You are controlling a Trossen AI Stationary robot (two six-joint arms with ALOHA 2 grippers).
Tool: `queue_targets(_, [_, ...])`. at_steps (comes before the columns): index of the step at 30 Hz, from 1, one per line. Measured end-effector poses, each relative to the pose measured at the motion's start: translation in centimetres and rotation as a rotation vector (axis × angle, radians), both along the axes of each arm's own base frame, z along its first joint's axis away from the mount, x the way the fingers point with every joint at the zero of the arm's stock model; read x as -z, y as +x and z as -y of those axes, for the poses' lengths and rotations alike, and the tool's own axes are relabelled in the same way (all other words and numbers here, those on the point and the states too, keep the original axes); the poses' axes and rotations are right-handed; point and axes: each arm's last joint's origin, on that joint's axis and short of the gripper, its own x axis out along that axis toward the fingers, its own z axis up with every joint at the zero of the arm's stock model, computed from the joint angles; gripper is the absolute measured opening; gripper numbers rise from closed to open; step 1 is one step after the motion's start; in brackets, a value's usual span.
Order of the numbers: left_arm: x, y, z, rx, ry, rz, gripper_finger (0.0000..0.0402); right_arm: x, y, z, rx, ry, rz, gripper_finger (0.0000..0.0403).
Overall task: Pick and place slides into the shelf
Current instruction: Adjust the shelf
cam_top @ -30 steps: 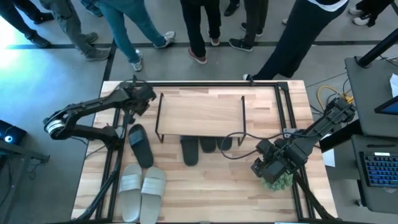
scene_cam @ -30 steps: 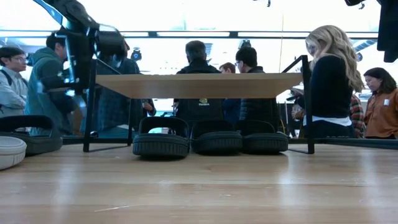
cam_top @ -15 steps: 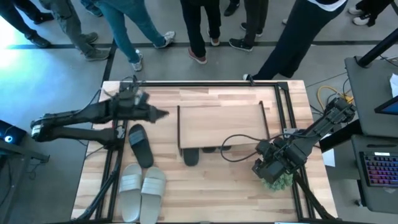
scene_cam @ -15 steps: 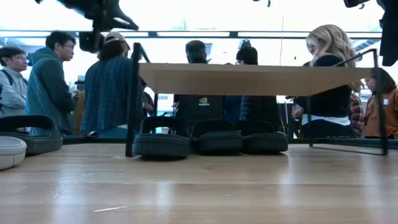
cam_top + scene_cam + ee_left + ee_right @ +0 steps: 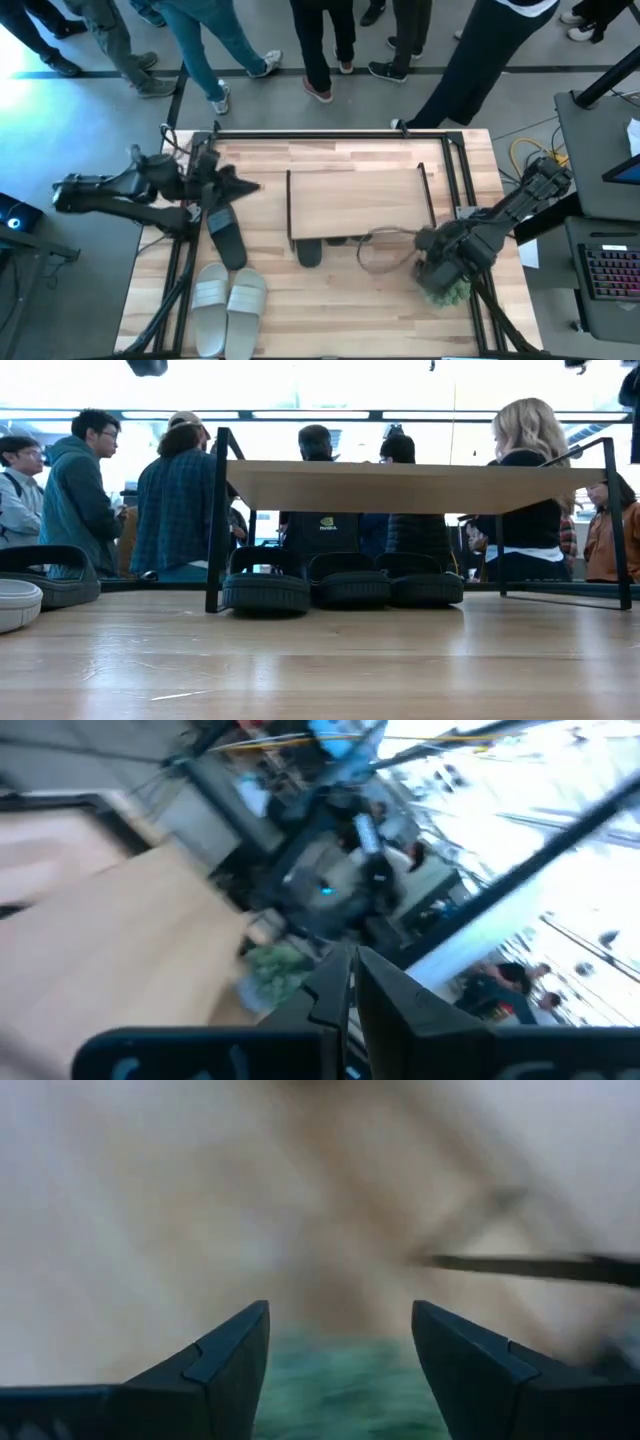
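Since a second ago your left arm has risen, and the shelf (image 5: pixel 360 203) sits further right than it did then, though it has not shifted in the last half second. Your left gripper (image 5: pixel 245 186) now hangs in the air beside the shelf's left end, apart from it, with the lone black slide (image 5: pixel 224 233) on the table just in front of and below it. In the left wrist view its fingers (image 5: pixel 385 992) are pressed together with nothing between them. The left arm is held up high, reaching in from the left edge with the wrist pointing toward the shelf.

Under the shelf you have three black slides (image 5: pixel 340 582) side by side, heels facing the front of the table; in the high view only their heel ends stick out from beneath the top board. The two pale slides (image 5: pixel 228 304) lie together at the front left of the table (image 5: pixel 350 310), well apart from both grippers and near the lone black one.

Your right gripper (image 5: pixel 432 268) is folded low at the right side, just off the shelf's front right corner, over a green tufted thing (image 5: pixel 447 291). Its fingers (image 5: pixel 225 1355) stand wide apart and hold nothing. The arm's own cable (image 5: pixel 378 252) loops in the air between that arm and the shelf.

People (image 5: pixel 180 500) stand behind the table.
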Motion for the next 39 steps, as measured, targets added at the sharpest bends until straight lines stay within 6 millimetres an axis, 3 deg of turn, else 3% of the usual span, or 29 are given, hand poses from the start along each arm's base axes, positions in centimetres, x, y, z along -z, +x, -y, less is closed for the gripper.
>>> queue_targets(4, [1.3,2.6,2.4,0.016,0.066,-0.071,0.0006,-0.9,-1.7,2.3,0.261,-0.127,-0.123,0.0224])
queue_targets(8, [3.9,5.4,4.4,0.064,0.079,-0.210,0.0006,-1.3,-2.5,2.9,0.283,-0.070,-0.115,0.0209])
queue_targets(12, [5.4,7.5,6.0,0.098,0.071,-0.259,0.0006,-1.7,-3.0,3.0,0.348,-0.012,-0.093,0.0197])
queue_targets(20, [8.5,10.6,6.9,0.094,0.063,-0.330,0.0006,-1.5,-4.3,3.5,0.374,0.082,-0.168,0.0189])
queue_targets(29, [10.6,10.8,6.5,0.076,0.102,-0.476,0.0006,0.4,-4.7,5.3,0.471,-0.042,-0.110,0.0189])
queue_targets(39, [10.5,9.2,4.9,0.026,0.171,-0.572,0.0006,-0.6,-4.1,5.5,0.461,-0.078,0.000,0.0189])
